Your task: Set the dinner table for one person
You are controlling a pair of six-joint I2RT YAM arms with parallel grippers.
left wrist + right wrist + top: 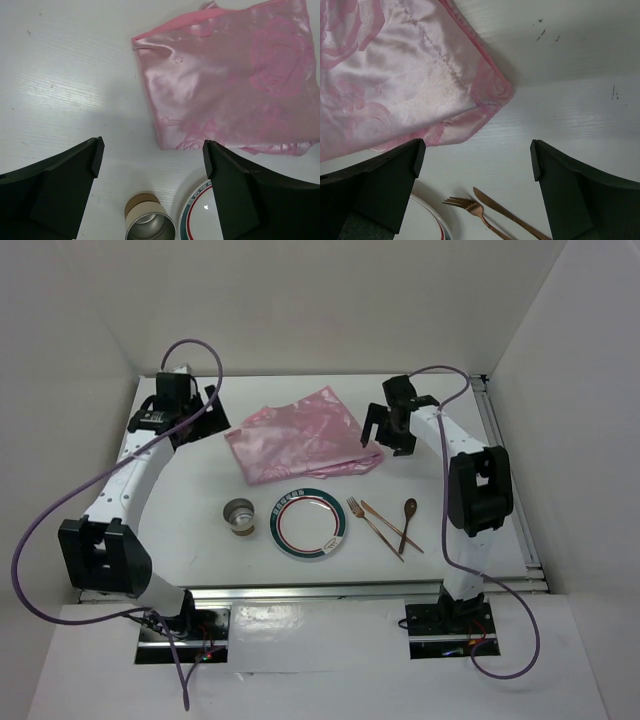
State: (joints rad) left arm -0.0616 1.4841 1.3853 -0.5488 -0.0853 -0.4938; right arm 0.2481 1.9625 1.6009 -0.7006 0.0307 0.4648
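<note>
- Left hand is spread wide and holds nothing, hovering over the far left of the desk, beside the pink placemat.
- Right hand is spread wide too and empty, above the placemat's right corner.
- The desk lies white under both arms, with metal rails along its edges.
- The placemat sits rumpled at the far middle.
- Nearer, left to right: metal cup, plate, then fork, knife and spoon, with their handles crossing.
</note>
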